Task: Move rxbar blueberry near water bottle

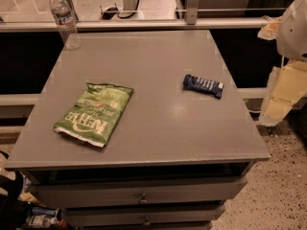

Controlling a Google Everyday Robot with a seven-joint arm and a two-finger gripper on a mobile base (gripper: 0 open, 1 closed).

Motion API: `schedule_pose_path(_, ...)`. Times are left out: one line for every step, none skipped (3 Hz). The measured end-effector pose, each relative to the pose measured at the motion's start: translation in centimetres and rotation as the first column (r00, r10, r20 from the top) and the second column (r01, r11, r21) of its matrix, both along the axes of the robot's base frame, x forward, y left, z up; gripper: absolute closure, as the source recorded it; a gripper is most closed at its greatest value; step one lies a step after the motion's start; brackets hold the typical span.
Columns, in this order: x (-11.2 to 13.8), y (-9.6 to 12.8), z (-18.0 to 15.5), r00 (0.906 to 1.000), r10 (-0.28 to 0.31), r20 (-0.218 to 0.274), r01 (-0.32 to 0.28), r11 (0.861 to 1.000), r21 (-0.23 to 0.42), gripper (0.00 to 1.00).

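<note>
The rxbar blueberry (203, 85), a small dark-blue wrapper with white lettering, lies flat on the right side of the grey table (158, 123). The water bottle (64, 19), clear with a white cap and pale label, stands upright at the table's far left corner. My gripper (280, 97) hangs at the right edge of the view, beyond the table's right edge and to the right of the bar, holding nothing that I can see.
A large green chip bag (95, 112) lies on the table's left front part. The table has drawers below its front edge. A rail (144, 24) runs behind the table. Speckled floor lies to the right.
</note>
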State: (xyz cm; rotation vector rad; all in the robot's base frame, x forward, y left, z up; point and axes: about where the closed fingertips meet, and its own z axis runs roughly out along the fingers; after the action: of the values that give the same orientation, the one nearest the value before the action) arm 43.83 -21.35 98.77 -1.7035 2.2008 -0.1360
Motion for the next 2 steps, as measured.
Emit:
schedule_pose_path(0.2, -0.1, -0.1, 1.0000, 0.000, 0.001, 0.000, 1.000, 0.013, 0.00)
schedule_pose_path(1.5, -0.9, -0.9, 1.0000, -0.002, 0.003, 0.001, 0.993, 0.118, 0.00)
